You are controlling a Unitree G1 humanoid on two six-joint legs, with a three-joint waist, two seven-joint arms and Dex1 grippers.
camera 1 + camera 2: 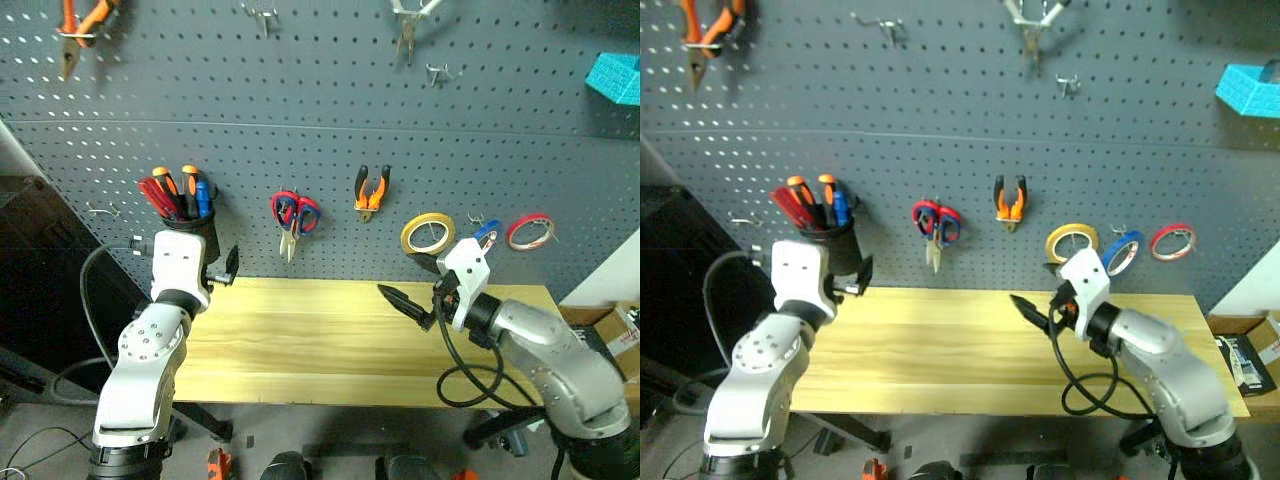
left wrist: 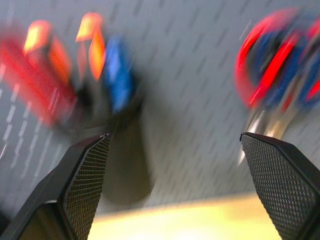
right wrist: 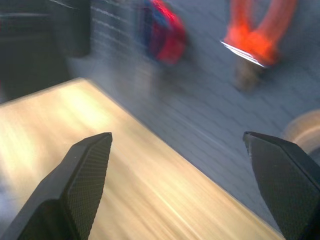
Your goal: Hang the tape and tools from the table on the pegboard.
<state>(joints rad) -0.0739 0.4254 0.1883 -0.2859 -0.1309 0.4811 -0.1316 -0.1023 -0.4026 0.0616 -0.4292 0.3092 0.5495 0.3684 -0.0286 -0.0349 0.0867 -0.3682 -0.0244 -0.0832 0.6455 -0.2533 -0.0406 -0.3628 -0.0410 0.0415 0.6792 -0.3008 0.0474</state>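
Tape, a thin yellow-tan translucent ring (image 1: 427, 235), hangs on the dark blue-grey perforated pegboard (image 1: 330, 90), between orange-and-black-handled pliers (image 1: 372, 190) and a blue tape ring (image 1: 1123, 252); a red tape ring (image 1: 530, 231) hangs just beyond. Red-and-blue-handled scissors hang on one hook. A slim red-handled screwdriver (image 1: 155, 194) stands with orange-and-black-handled screwdrivers (image 1: 189, 181) in the black cup (image 1: 200, 236). The light yellow wooden tabletop (image 1: 330, 340) shows smooth lengthwise grain. Left gripper (image 2: 175, 175) spreads its cross-hatched black fingers wide, holding nothing, facing the cup. Right gripper (image 3: 180, 175) is likewise wide and unladen above the tabletop.
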